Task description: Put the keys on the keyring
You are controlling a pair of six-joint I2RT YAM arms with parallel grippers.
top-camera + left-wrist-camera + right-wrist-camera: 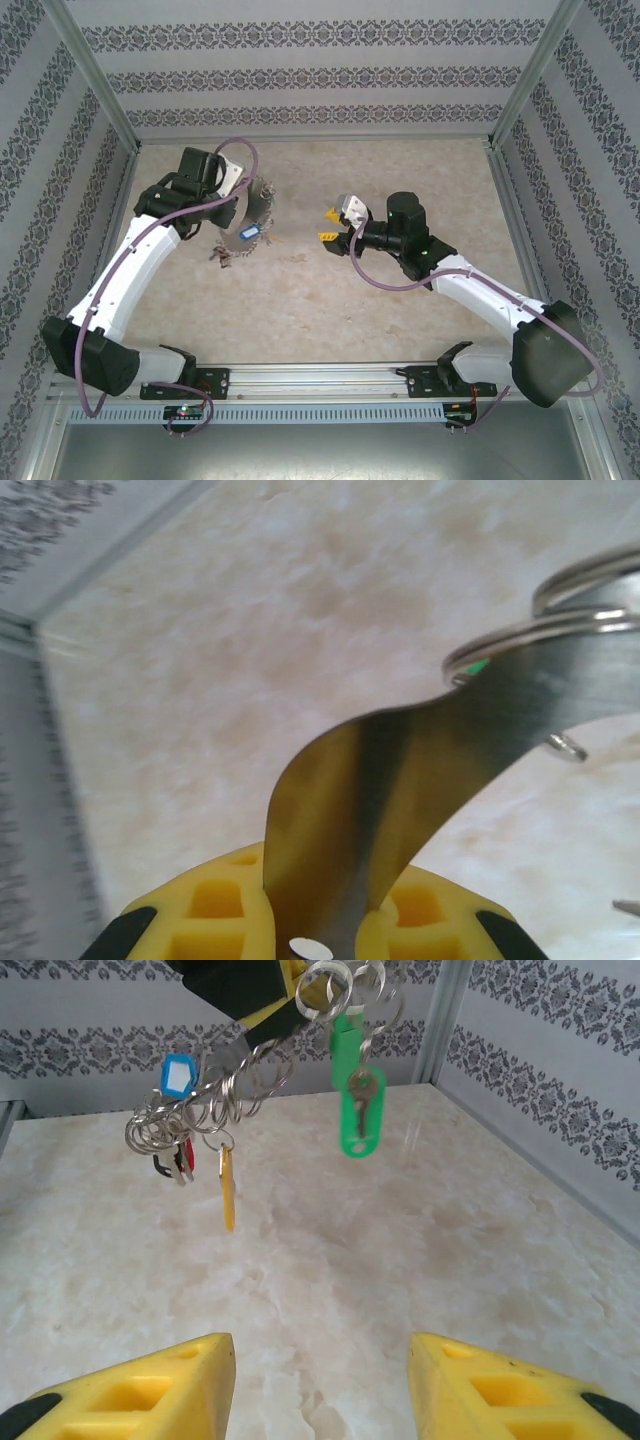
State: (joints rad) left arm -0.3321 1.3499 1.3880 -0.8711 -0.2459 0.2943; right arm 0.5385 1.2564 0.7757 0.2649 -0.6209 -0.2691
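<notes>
The left gripper (318, 920) is clamped on the grey keyring (450, 730), holding it above the table (400, 300) with the keys (350, 1110) dangling from it. The right gripper (320, 1380) stands open and empty, facing them.

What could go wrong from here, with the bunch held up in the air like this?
The left gripper pinches the keyring by one narrow stretch of metal, so it may twist or slip out. The keys hang from it in a loose, tangled bunch; the open right gripper might snag them on approach.
</notes>
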